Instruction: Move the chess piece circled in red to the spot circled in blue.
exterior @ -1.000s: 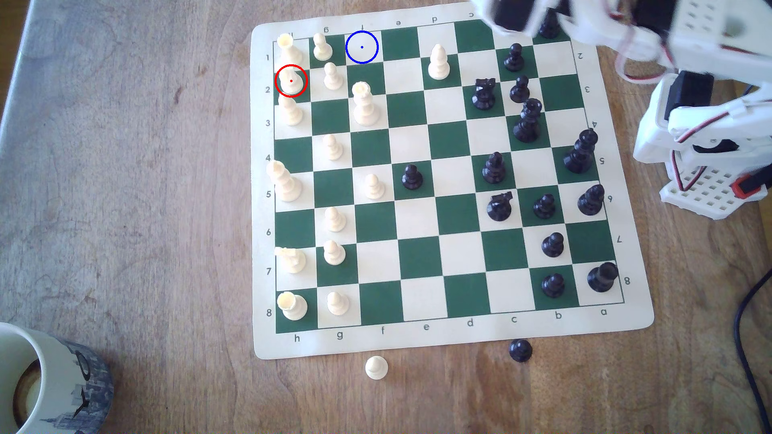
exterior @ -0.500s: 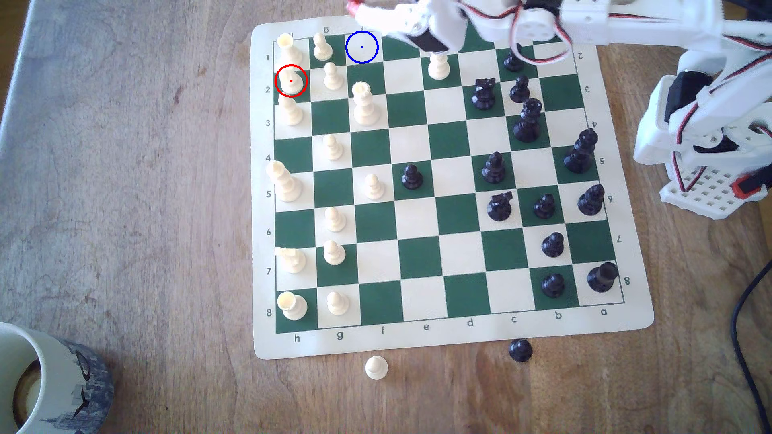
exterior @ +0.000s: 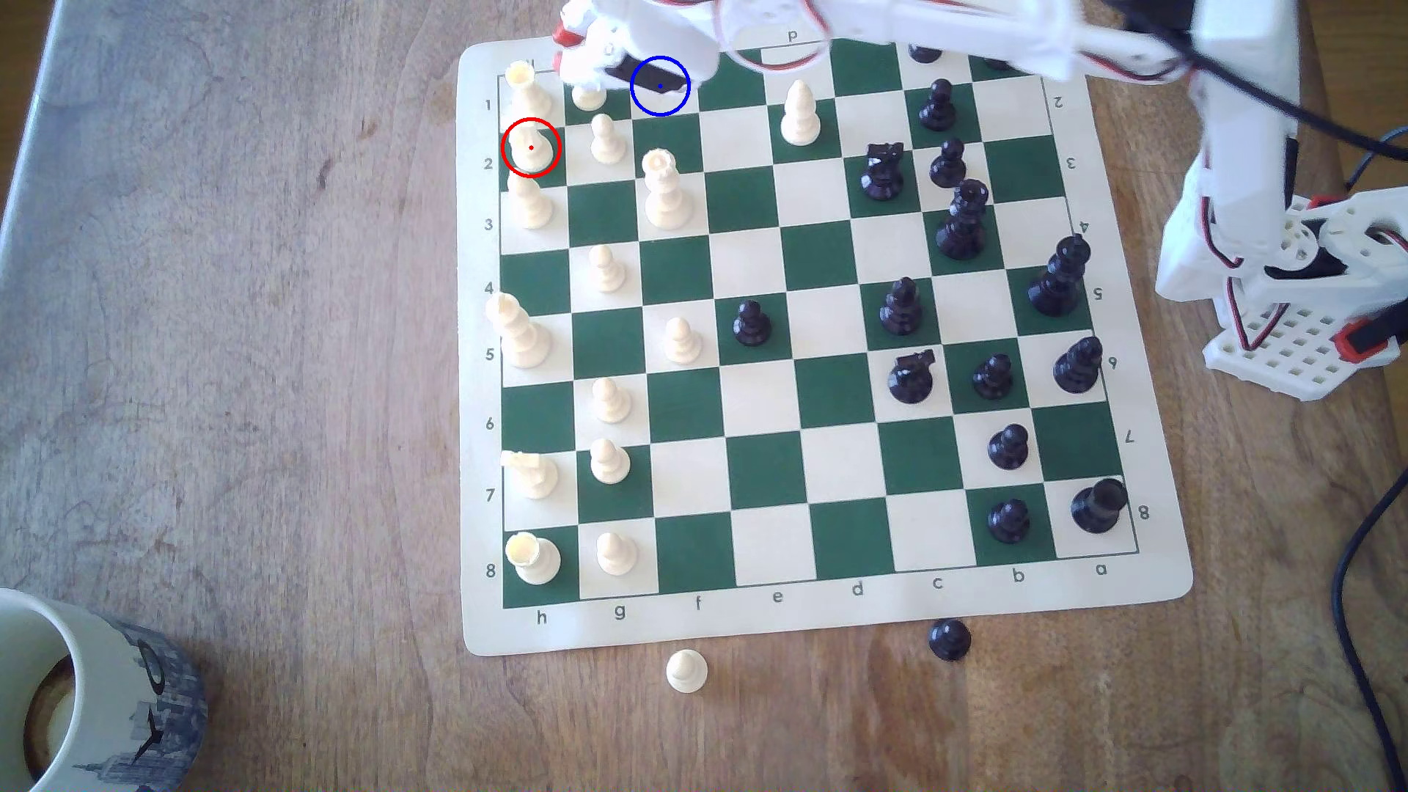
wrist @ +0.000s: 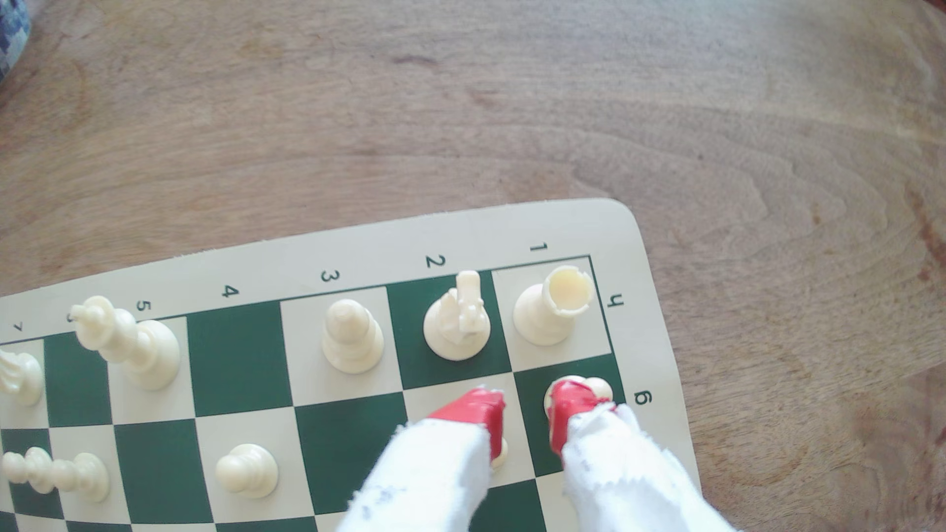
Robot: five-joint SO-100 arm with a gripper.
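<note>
- The white tool with red-taped tips (wrist: 527, 414) hangs over the corner of the green-and-cream vinyl board mat (wrist: 660, 286) with its tips apart and nothing between them; in the exterior view it (exterior: 568, 53) is blurred.
- One red tip overlaps a ball-topped cream plastic pawn (wrist: 596, 389) on the green square beside the corner; I judge a careless descent could tip that pawn.
- The cream-white plastic knight with the carved horse head (wrist: 457, 322) stands upright on its red-ringed green square (exterior: 531, 148), apart from the tool.
- It is flanked by a cup-topped cream rook (wrist: 555, 307) and a cream bishop (wrist: 352, 335); wide tips may clip either.
- The blue-ringed cream square (exterior: 660, 106) is partly covered by the arm; the knight's uneven head risks a slipping grip.
</note>
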